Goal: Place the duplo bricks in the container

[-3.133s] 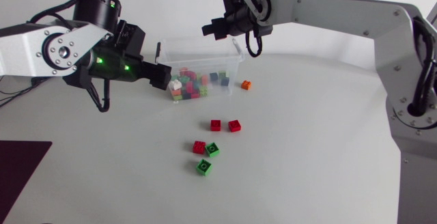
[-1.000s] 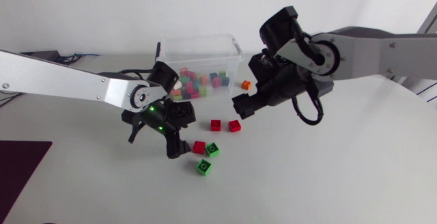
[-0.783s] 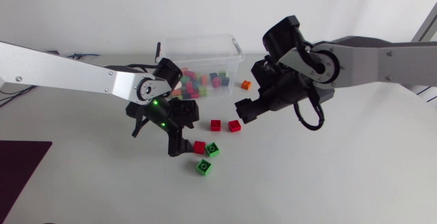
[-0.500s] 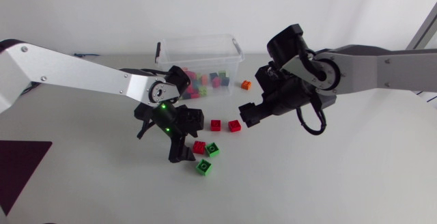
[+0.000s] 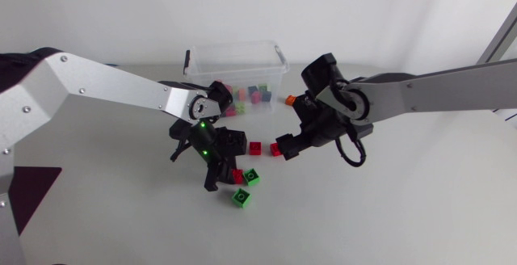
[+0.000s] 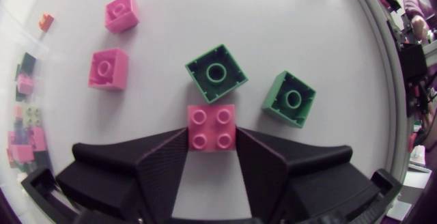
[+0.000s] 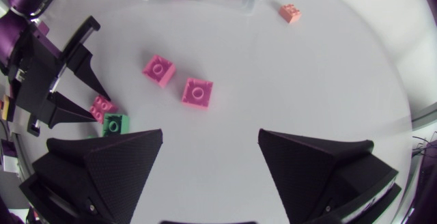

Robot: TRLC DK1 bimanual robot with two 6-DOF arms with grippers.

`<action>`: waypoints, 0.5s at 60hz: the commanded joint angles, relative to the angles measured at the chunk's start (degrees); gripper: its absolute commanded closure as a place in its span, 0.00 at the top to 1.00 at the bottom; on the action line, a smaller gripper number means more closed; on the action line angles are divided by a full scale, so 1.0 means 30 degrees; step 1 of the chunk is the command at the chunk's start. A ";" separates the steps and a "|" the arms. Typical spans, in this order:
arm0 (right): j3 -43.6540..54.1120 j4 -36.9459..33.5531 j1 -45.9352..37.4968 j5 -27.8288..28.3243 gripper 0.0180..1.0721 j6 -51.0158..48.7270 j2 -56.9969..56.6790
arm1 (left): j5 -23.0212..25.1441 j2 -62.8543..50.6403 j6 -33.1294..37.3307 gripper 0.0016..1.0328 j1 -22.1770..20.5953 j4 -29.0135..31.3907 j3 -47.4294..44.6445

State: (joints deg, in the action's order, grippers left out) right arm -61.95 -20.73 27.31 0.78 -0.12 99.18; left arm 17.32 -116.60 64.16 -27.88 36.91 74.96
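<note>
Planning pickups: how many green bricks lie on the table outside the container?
2: one green brick ahead of the red brick in the left end effector; the other beside it. None look hidden.

— On the table: any lettering, numbers or labels legible on the red brick (image 6: 212, 127), the green bricks (image 6: 216, 74) or the container (image 5: 242, 59)?
— None can be read; their faces show plain colour only, in every view
</note>
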 commanded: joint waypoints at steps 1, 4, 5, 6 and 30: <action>-0.0648 0.0319 0.0125 -0.0141 0.96 0.0509 0.0955 | 0.0173 -0.0598 0.0381 0.17 0.0006 0.0413 0.0473; -0.0823 0.0348 0.0154 -0.0171 0.95 0.0538 0.1307 | 0.0203 -0.0627 0.0234 0.17 0.0035 0.0501 0.0531; -0.0911 0.0377 0.0184 -0.0171 0.95 0.0538 0.1424 | 0.0203 -0.0598 0.0146 0.17 0.0064 0.0530 0.0531; -0.0970 0.0407 0.0213 -0.0200 0.95 0.0567 0.1541 | 0.0203 -0.0598 0.0117 0.17 0.0064 0.0530 0.0531; -0.2845 0.0436 0.1063 -0.1108 0.95 0.0685 0.3709 | 0.0759 0.1043 -0.0674 0.16 0.1060 0.1995 0.0649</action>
State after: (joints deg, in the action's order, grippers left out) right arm -68.73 -19.46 29.61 -1.76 0.45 107.74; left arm 18.74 -116.36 62.94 -25.74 41.95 76.53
